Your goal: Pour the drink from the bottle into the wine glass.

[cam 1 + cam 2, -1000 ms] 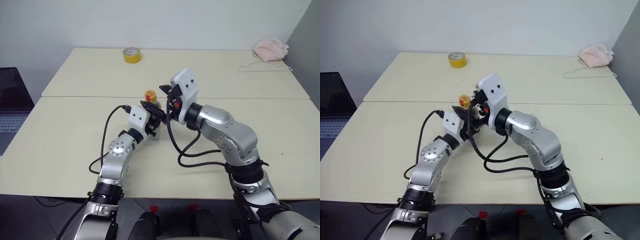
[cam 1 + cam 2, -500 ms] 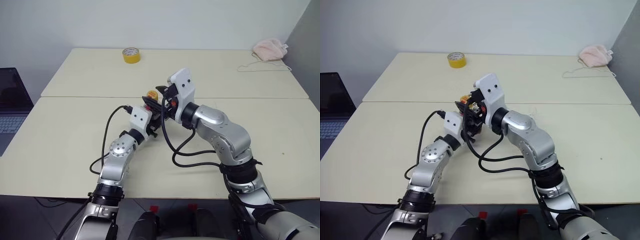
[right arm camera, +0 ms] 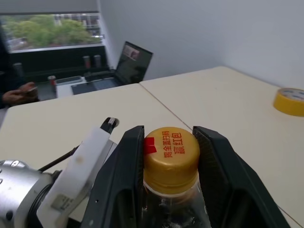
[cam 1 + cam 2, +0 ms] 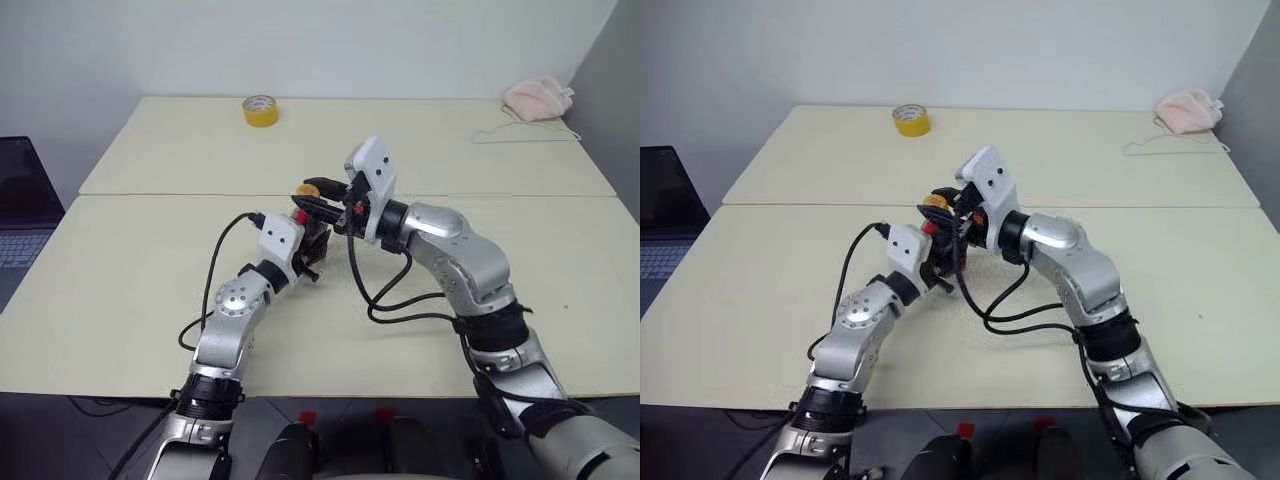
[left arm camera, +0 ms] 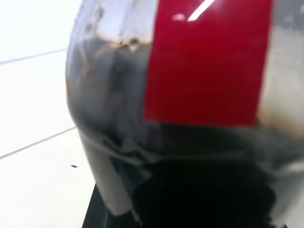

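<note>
The bottle is held upright over the middle of the table, with a red label and the dark drink in its lower body. My left gripper is shut on the bottle's body from the near side. My right gripper reaches in level from the right. Its two black fingers press on either side of the yellow cap, also seen as the cap from the head. The wine glass is out of view.
A yellow tape roll lies at the far edge of the table. A pink cloth with a thin cord sits at the far right corner. A laptop is off the table's left side. Black cables hang from both wrists.
My right gripper has closed from wide open onto the bottle's cap, and its wrist has turned. My left gripper has tightened on the bottle, which has stayed in place.
</note>
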Controlling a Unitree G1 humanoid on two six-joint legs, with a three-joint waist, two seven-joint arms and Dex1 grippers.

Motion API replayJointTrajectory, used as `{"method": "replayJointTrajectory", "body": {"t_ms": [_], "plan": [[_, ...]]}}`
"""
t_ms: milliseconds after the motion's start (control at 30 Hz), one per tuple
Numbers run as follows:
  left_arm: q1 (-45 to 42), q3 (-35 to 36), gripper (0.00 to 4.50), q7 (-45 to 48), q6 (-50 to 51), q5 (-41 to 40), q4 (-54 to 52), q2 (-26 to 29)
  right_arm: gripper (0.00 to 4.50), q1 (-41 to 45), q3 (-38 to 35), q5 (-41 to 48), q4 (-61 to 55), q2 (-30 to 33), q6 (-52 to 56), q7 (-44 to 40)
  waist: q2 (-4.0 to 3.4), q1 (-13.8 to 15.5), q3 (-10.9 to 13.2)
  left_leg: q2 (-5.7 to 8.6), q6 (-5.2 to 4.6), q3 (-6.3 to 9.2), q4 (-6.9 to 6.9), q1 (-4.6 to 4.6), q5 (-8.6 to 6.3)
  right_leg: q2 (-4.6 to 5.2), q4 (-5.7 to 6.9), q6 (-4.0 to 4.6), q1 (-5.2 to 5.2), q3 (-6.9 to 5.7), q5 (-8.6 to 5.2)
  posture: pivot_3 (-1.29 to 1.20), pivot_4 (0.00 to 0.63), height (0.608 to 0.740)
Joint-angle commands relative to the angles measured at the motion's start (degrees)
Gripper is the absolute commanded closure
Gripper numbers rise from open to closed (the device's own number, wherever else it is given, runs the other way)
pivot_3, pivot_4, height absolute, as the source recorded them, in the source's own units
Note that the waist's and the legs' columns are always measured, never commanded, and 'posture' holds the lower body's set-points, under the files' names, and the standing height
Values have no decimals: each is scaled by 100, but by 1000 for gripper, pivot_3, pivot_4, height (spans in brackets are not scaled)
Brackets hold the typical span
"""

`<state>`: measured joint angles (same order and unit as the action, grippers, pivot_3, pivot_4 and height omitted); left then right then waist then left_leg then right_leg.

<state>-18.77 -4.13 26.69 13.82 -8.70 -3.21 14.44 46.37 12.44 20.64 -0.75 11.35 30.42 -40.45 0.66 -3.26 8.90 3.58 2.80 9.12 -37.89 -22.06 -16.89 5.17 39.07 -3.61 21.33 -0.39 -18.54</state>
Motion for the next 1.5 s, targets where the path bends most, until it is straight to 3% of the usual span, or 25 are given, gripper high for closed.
{"method": "replayJointTrajectory", "body": {"t_ms": [33, 233, 467, 767, 800, 967, 1100, 1500], "plan": [[55, 234, 3360, 139, 106, -234, -531, 173, 3234, 370, -261, 7, 583, 152, -680, -589, 0, -3, 0, -2, 0, 1, 1, 0, 0, -1, 0, 0, 0, -1, 0, 0, 150, 740], [214, 318, 3366, 195, 204, -347, -711, 362, 3234, 856, -15, -267, 1849, 232, -1591, -1540, -1, -5, 1, -1, 0, 1, 1, 0, 0, 0, -3, 0, 1, -1, 0, 0, 150, 740], [264, 300, 3367, 114, 72, -237, -656, 368, 3234, 788, 46, -154, 1865, 142, -1613, -1852, -1, 0, 1, 1, 1, 1, -3, -1, 0, 4, -3, 0, 0, 0, 0, 0, 150, 740], [168, 313, 3422, -318, -329, 99, -400, 246, 116, 145, -366, 416, 129, 24, -354, -1078, -1, 20, 1, 1, 1, 2, -2, -4, 0, 6, -2, 1, 3, 0, 1, 0, 150, 740], [167, 312, 3422, -338, -362, 115, -387, 241, 0, 84, -375, 437, -37, 20, -257, -988, -2, 21, 1, 1, 1, 2, -2, -4, 0, 6, -2, 1, 3, 1, 1, 0, 150, 740], [62, 323, 3422, -632, -609, 377, -166, 193, 0, -369, -503, 762, -1215, -268, 540, -8, -1, 30, 1, 2, 1, 3, -2, -4, 0, 5, -1, 1, 3, 0, 1, 0, 150, 740], [-50, 351, 3425, -1116, -843, 713, 119, 94, 0, -684, -204, 122, -1828, -665, 730, 1236, -2, 33, 1, 3, 1, 2, -2, -6, 0, 6, 1, 1, 7, 4, 1, 0, 150, 740], [-169, 205, 3447, -1418, -1187, 1022, 440, -63, 0, -615, 225, -380, -1539, -1365, 986, 2278, -2, 20, 0, 3, 6, 3, -2, -5, 3, 3, 5, 1, 8, 2, 1, 0, 150, 740]]}}
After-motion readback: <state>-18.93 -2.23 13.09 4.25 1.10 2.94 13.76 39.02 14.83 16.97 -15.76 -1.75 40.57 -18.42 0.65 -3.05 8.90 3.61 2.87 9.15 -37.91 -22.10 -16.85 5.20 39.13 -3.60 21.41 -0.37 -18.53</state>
